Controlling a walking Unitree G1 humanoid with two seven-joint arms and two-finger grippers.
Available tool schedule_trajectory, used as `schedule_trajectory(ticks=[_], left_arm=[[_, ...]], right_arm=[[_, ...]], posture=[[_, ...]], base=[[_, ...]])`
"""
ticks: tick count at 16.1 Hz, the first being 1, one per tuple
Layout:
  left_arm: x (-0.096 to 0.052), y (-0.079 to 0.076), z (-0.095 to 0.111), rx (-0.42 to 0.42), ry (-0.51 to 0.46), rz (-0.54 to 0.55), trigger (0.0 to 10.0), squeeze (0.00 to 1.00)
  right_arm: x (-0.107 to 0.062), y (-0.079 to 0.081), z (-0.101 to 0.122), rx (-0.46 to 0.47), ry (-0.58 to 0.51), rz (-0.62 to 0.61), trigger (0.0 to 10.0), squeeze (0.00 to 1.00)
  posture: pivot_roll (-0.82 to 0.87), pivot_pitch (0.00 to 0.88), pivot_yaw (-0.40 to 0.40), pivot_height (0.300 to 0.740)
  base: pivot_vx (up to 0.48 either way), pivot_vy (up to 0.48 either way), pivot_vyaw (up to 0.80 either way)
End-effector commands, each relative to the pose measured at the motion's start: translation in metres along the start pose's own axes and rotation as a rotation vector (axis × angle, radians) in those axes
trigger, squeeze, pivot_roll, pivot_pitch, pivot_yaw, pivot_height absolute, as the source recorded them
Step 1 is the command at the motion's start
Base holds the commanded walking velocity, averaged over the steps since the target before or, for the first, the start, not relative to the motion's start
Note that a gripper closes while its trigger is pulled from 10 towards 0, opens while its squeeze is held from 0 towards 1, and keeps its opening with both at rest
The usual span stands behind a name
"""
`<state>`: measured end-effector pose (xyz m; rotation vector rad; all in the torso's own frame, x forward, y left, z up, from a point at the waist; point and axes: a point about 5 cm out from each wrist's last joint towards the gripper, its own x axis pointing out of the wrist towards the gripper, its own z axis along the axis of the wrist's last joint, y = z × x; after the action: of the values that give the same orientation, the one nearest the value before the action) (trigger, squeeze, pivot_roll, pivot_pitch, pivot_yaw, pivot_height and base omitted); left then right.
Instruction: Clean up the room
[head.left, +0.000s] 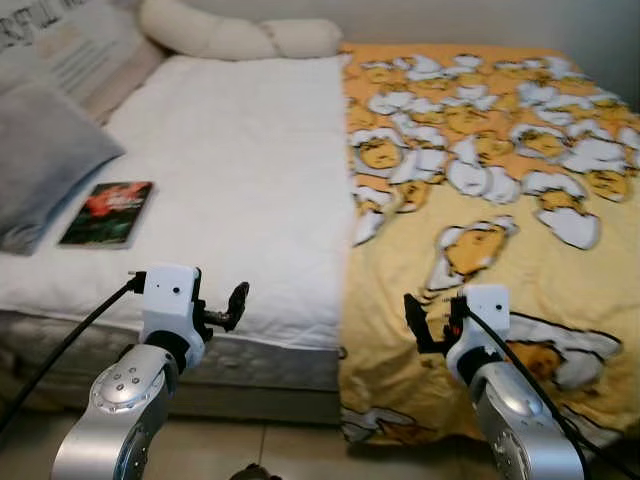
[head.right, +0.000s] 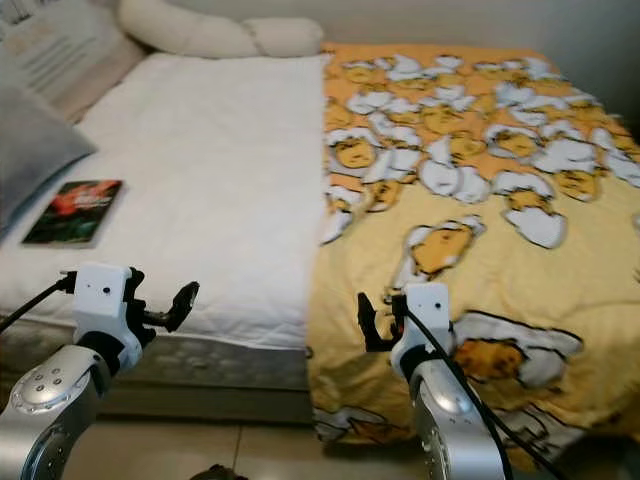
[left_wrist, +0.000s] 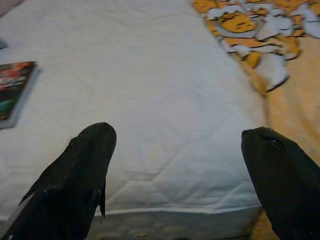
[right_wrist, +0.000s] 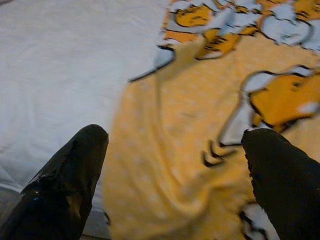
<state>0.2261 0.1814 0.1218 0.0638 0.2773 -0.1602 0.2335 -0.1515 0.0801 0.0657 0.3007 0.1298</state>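
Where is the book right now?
The book lies flat on the white sheet at the robot's left side of the bed, right beside the grey pillow and ahead of the left claw.

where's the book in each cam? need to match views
Left eye: book on the white sheet, far left, beside the grey pillow.
Right eye: book at the left edge, mid-height.
Left wrist: book at the left edge, cropped.
Right wrist: not in it.
Shared landmark: the yellow blanket's edge against the sheet.
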Motion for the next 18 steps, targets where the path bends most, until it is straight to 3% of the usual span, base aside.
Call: schedule_trajectory(ticks=[1,13,14,15,18], left_arm=[[0.0007,0.0041,0.0005,0.02,-0.003,0.012,10.0,1.0],[0.0081,0.0013,0.0005,0.036,-0.019,-0.01,10.0,0.99],[0.0087,0.0009,0.0016,0.031,-0.024,-0.016,10.0,0.95],[0.0093,0.0012,0.0047,0.016,-0.045,-0.017,10.0,0.74],[0.0102,0.0039,0.0043,0.031,-0.05,-0.008,10.0,0.75]], right_arm=[[0.0025,0.0016,0.0032,0.014,-0.005,-0.002,10.0,1.0],[0.0062,0.0031,0.0011,0.094,0.023,-0.014,10.0,1.0],[0.0065,0.0034,0.0009,0.098,0.026,-0.012,10.0,1.0],[0.0074,0.0049,0.0,0.093,0.033,0.0,10.0,1.0],[0.0078,0.0064,0.0009,0.074,0.023,0.017,10.0,1.0]], posture=[[0.01,0.0,0.028,0.74],[0.01,0.0,0.021,0.74],[0.02,0.0,0.022,0.74],[0.01,0.0,0.024,0.74],[0.01,0.0,0.034,0.74]], base=[[0.0,0.307,0.0],[0.0,0.31,0.0],[0.0,0.0,0.0],[0.0,0.0,0.0],[0.0,0.0,0.0]])
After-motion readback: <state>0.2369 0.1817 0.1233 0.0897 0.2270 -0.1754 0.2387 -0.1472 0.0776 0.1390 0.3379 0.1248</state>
